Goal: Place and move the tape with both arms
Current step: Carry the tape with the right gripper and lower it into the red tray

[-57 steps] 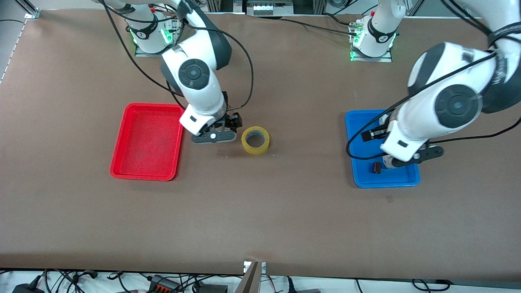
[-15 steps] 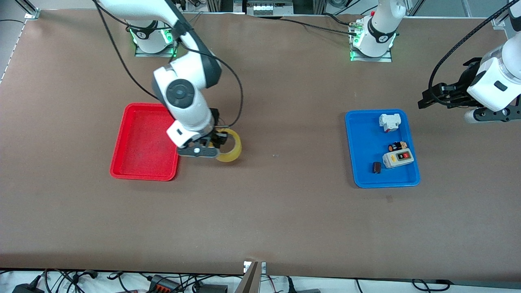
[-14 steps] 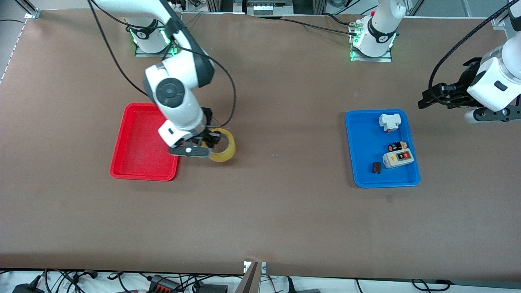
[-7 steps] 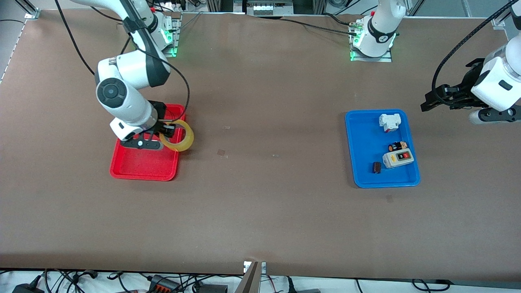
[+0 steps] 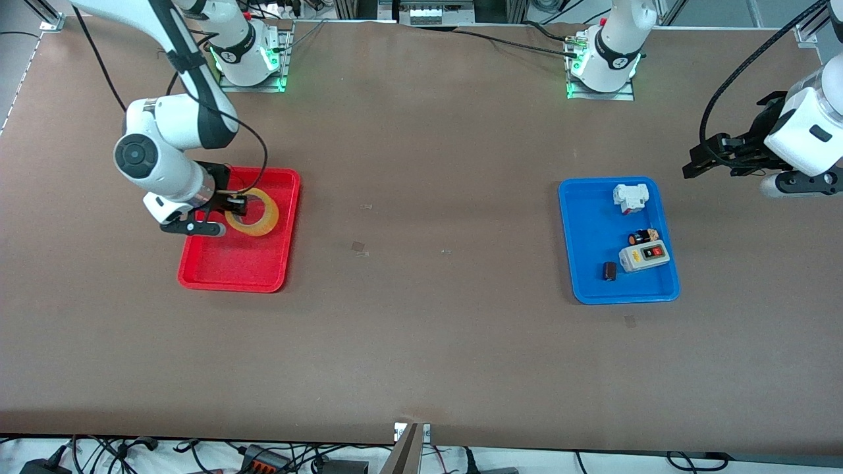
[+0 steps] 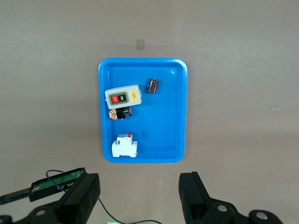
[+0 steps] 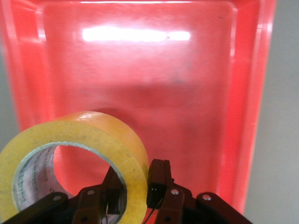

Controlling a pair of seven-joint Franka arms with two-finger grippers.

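Note:
The tape is a yellowish translucent ring held in the air over the red tray. My right gripper is shut on the tape's wall, one finger in the hole and one outside. In the right wrist view the tape fills the near corner, pinched in the right gripper, with the red tray under it. My left gripper is open and empty, up in the air off the blue tray's edge at the left arm's end of the table. In the left wrist view the left gripper shows two spread fingers.
A blue tray at the left arm's end holds a grey box with red and black buttons, a white part, a small dark cylinder and a dark block. The blue tray also shows in the left wrist view.
My right gripper carried the tape from the tray's edge nearest the table's middle to over the red tray's inside. My left arm has moved up and away from over the blue tray.

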